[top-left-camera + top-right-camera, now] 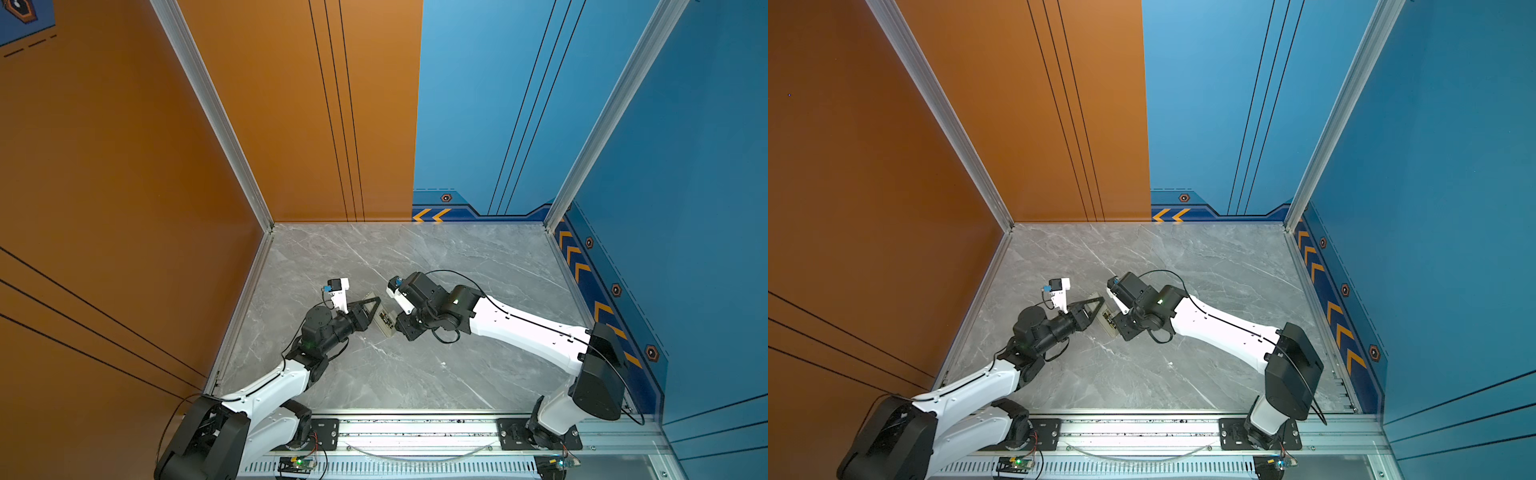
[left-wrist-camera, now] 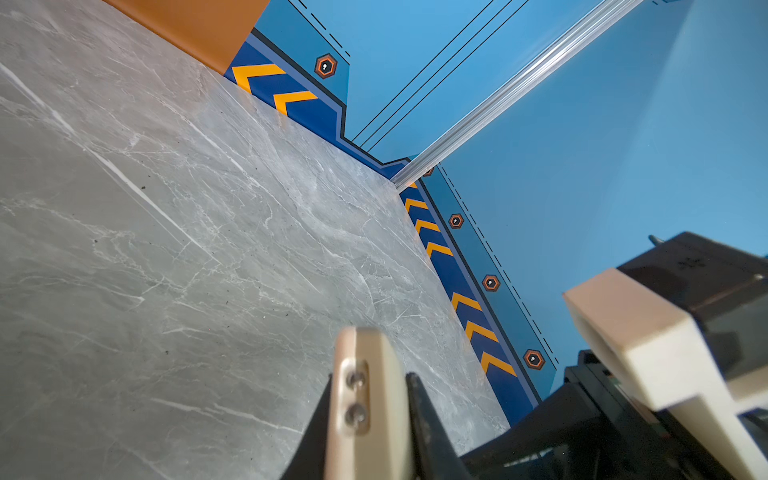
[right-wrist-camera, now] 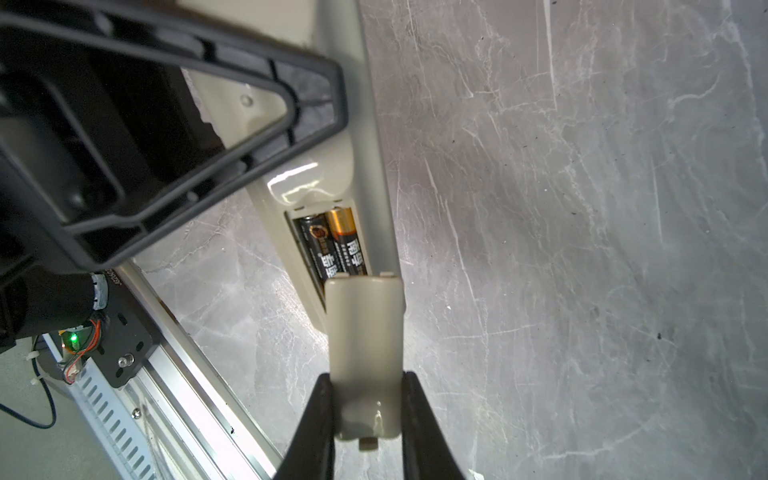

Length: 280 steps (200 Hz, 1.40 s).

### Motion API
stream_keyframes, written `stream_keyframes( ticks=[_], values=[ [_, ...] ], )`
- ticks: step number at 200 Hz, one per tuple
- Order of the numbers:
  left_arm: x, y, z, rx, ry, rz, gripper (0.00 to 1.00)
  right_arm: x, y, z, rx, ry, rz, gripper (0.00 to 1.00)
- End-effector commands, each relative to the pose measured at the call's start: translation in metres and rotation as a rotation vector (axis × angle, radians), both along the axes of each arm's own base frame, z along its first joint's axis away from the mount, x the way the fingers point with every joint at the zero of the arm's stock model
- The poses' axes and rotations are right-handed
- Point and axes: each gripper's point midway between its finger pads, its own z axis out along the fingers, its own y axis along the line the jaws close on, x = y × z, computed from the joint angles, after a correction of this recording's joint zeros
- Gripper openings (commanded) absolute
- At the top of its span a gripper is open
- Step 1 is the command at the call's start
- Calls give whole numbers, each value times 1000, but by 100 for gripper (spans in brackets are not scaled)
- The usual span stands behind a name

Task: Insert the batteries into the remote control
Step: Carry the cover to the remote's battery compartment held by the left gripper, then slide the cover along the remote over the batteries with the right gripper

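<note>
My left gripper (image 1: 371,311) (image 1: 1095,311) is shut on the remote control (image 1: 385,323) (image 1: 1109,322), a cream-white handset held above the table's middle. In the left wrist view the remote control (image 2: 368,415) stands edge-on between the black fingers (image 2: 419,399). The right wrist view looks at its back, where the two batteries (image 3: 332,245) lie side by side in the open compartment. My right gripper (image 3: 368,376) (image 1: 400,326) is shut on the cream battery cover (image 3: 363,332), which is still held off the remote.
The grey marble table (image 1: 415,374) is walled by an orange panel (image 1: 124,166) on the left and blue panels (image 1: 685,208) behind and right. An aluminium rail (image 1: 415,428) runs along the front. The right arm's white camera mount (image 2: 648,345) sits close to the remote.
</note>
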Motion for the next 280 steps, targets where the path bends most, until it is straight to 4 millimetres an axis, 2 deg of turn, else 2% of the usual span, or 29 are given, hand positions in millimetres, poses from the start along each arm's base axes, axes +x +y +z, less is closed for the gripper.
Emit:
stream_keyframes(
  ticks=[1,133,280],
  values=[
    [-4,-3,6,-22,-20,-28,0,-1,11,10,39,-11,24,7],
    [-6,-5,1,-22,-4,-51,0,5,27,-3,29,-11,54,5],
    [-7,-7,2,-27,-2,-64,0,5,32,-8,12,-4,84,4]
  ],
)
